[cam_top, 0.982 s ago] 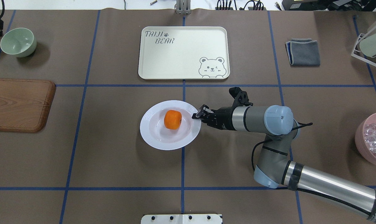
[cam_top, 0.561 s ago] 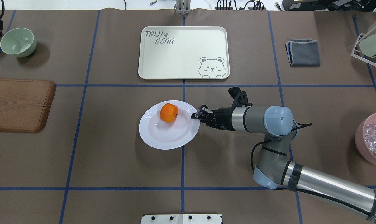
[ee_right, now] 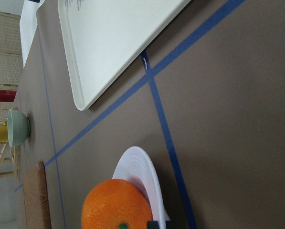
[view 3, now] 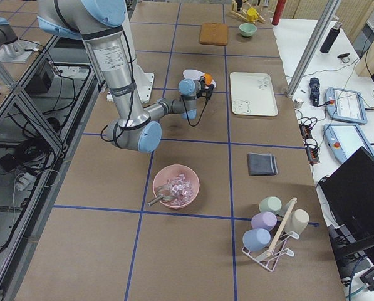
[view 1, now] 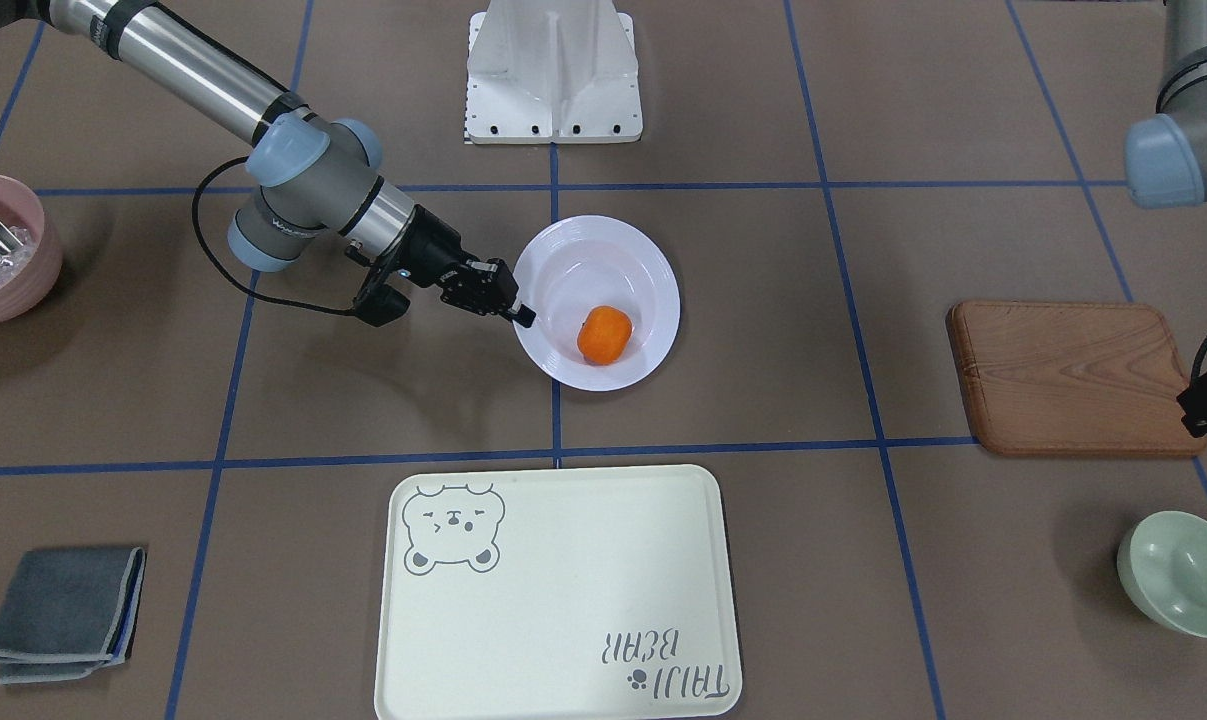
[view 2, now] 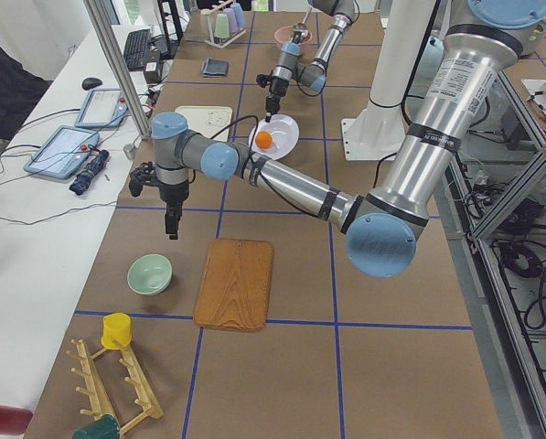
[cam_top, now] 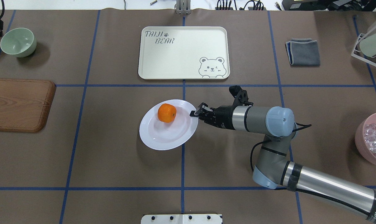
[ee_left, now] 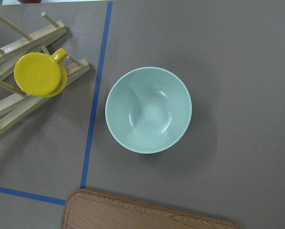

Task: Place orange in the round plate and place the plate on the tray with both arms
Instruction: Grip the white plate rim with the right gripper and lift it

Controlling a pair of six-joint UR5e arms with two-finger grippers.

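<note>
Since a second ago the orange (cam_top: pixel 167 113) has rolled off-centre in the plate (cam_top: pixel 163 138), whose rim the right gripper (cam_top: pixel 194 113) clamps and tilts. Front view: the tray (view 1: pixel 563 600) is bare, so the carry remains. Left view: the left gripper (view 2: pixel 171 230) hangs near the bowl (view 2: pixel 150 273); whether its fingers are apart or together, I cannot tell.

"TAIJI BEAR" — on tray (cam_top: pixel 183 46)

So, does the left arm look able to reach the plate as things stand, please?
Probably yes: the plate has its left rim free, the jaws of the right arm grip only the opposite edge, and just a flat wooden board lies between it and the left arm.
</note>
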